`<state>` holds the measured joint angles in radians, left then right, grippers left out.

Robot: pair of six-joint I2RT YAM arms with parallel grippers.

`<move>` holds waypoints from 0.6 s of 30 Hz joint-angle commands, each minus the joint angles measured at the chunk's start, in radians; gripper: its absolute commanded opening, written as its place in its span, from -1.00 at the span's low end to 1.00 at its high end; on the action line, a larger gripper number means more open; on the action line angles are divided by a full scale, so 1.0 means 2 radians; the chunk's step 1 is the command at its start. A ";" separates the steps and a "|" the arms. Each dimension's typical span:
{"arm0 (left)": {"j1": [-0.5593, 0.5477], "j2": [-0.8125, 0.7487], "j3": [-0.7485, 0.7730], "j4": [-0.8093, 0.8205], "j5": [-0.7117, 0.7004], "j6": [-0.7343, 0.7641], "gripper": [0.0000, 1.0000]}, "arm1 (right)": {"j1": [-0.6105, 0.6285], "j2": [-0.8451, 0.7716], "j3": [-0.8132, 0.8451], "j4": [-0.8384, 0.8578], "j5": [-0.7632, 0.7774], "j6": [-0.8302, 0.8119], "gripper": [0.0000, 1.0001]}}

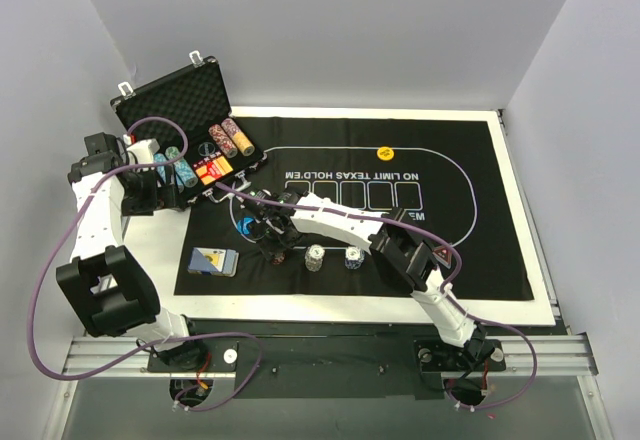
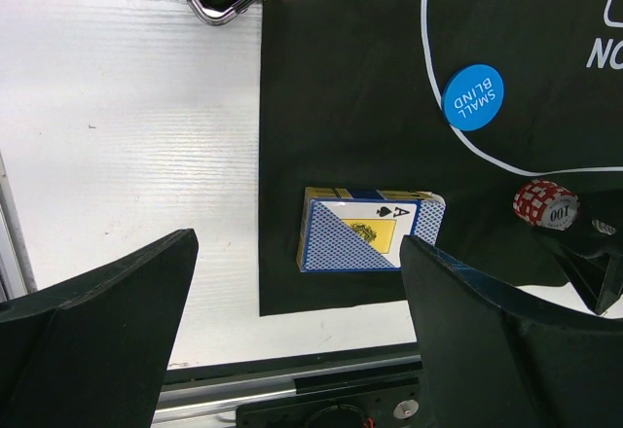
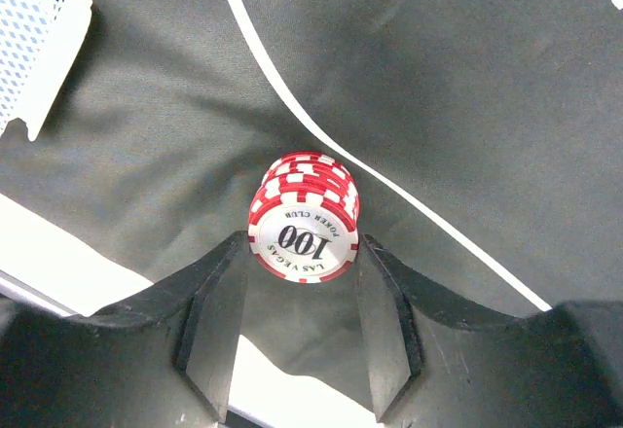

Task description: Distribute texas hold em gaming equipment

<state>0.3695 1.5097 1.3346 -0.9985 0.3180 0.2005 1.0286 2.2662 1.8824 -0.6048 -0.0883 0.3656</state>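
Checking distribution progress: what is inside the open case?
Inside the case, several rows of chips lie on their sides, with a red and yellow item beside them. The left arm covers the tray's left end, so what lies there cannot be seen.

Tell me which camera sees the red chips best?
The right wrist view: the red chips sit central in the right end effector, their 100 readable. The left wrist view shows them small at its edge; the top view barely shows them.
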 commanded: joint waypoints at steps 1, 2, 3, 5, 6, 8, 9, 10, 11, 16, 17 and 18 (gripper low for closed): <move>0.004 -0.022 0.004 0.011 0.002 0.011 0.94 | -0.001 -0.007 0.011 -0.017 0.003 0.000 -0.14; 0.004 -0.022 0.003 0.012 0.001 0.012 0.95 | -0.002 -0.006 0.013 -0.017 0.002 0.001 -0.15; 0.004 -0.022 0.003 0.012 0.001 0.012 0.94 | -0.001 -0.005 0.014 -0.017 0.001 0.001 -0.14; 0.004 -0.023 0.001 0.013 0.002 0.012 0.95 | -0.001 -0.003 0.015 -0.017 0.000 0.002 -0.15; 0.005 -0.024 0.000 0.013 0.001 0.012 0.94 | -0.001 -0.003 0.016 -0.017 -0.003 0.002 -0.15; 0.004 -0.025 -0.002 0.014 0.001 0.013 0.94 | -0.001 0.000 0.018 -0.017 -0.007 0.001 -0.10; 0.004 -0.025 -0.002 0.015 0.000 0.013 0.95 | -0.001 0.001 0.018 -0.017 -0.006 0.001 -0.06; 0.005 -0.025 -0.002 0.015 0.000 0.014 0.95 | 0.000 0.002 0.019 -0.016 -0.007 0.002 -0.04; 0.004 -0.025 -0.003 0.015 0.000 0.014 0.94 | 0.000 0.004 0.020 -0.017 -0.009 0.003 -0.02; 0.004 -0.027 -0.005 0.015 0.000 0.015 0.94 | 0.000 0.008 0.027 -0.017 -0.012 0.004 -0.03; 0.005 -0.027 -0.005 0.016 -0.001 0.016 0.95 | 0.000 0.008 0.028 -0.017 -0.010 0.004 -0.09; 0.004 -0.026 -0.005 0.017 -0.002 0.016 0.95 | 0.000 0.008 0.027 -0.017 -0.009 0.004 -0.13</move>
<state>0.3695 1.4963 1.3216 -0.9939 0.3145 0.2142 1.0286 2.2730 1.8942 -0.6060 -0.1055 0.3664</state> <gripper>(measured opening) 0.972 0.464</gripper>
